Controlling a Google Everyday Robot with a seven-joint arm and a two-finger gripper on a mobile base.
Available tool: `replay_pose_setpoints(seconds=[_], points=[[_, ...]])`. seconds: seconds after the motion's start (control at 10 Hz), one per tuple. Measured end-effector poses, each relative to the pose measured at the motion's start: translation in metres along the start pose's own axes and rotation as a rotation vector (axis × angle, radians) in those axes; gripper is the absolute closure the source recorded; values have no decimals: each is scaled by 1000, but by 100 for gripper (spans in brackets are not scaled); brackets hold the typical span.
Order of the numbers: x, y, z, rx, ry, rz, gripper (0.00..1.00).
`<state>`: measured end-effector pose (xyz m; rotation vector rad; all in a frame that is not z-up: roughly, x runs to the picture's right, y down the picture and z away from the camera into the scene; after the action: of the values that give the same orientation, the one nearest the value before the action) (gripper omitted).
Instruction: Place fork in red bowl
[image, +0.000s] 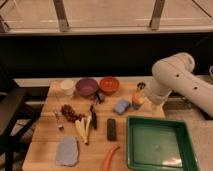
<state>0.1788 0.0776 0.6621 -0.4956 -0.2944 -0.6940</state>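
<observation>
Approach step: the end effector (146, 96), grip state I cannot tell, hangs at the surface's (45, 140) right edge, the fork (58, 122) lies left of the grapes (70, 112), well apart from the red bowl (109, 85), so next comes a long leftward reach.

The robot's one white arm (175, 75) reaches in from the right side of the room. A thick, rounded link rises from the lower right and runs up and leftward to a bulky bent joint, which is the highest part of the arm. From that joint a second stout link slopes down and to the left. At its low end is the gripper (148, 98), pointing downward and hanging high over the right rear part of the bench (47, 125). Most of the gripper is tucked under the arm's smooth white casing, so only a pale bit of it shows.
</observation>
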Motion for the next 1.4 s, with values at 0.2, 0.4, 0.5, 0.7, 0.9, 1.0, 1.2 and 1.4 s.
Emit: replay_pose_setpoints(seconds=[0.2,0.4,0.5,0.7,0.9,1.0,1.2,1.4], points=[[-31,-20,5,-7,-26,-141,35],[-34,-20,5,-15,-22,-162,35],[-34,-20,5,-14,-22,-163,35],[-34,-27,4,-21,-11,-211,35],[-42,-49,6,-20,-5,-310,35],[-54,-70,10,-22,-2,-384,35],[-78,-108,21,-15,-6,-487,35],[-107,-149,36,-5,-26,-594,35]])
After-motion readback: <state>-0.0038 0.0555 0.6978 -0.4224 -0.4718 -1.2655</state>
